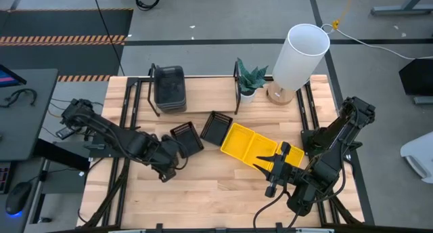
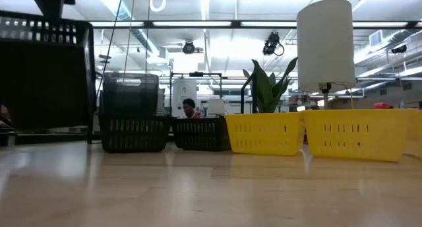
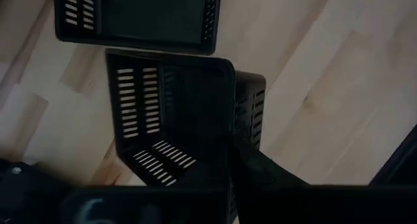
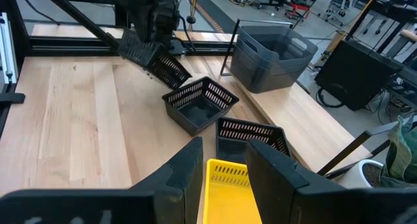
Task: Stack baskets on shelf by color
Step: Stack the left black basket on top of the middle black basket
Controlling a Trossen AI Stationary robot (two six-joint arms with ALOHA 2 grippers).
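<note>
My left gripper is shut on a black slatted basket, which is tilted above the table. Two more black baskets stand on the tabletop beside it. Three yellow baskets stand end to end on the table. My right gripper is open over their right end, and yellow shows through the gap between its fingers. Dark grey baskets are stacked on the shelf at its left end. My left gripper holds the black basket by a side wall. One finger lies along the outside of that wall; the other is lost in the dark. The basket hangs tilted with its open side toward my wrist. Whether its low corner touches the table, I cannot tell. My right gripper stands at the yellow basket; whether it touches it, I cannot tell.
A small potted plant and a tall white lamp stand at the shelf's right end. Black wire frames bound the shelf. Bare wood lies along the near side. A person sits far behind the table.
</note>
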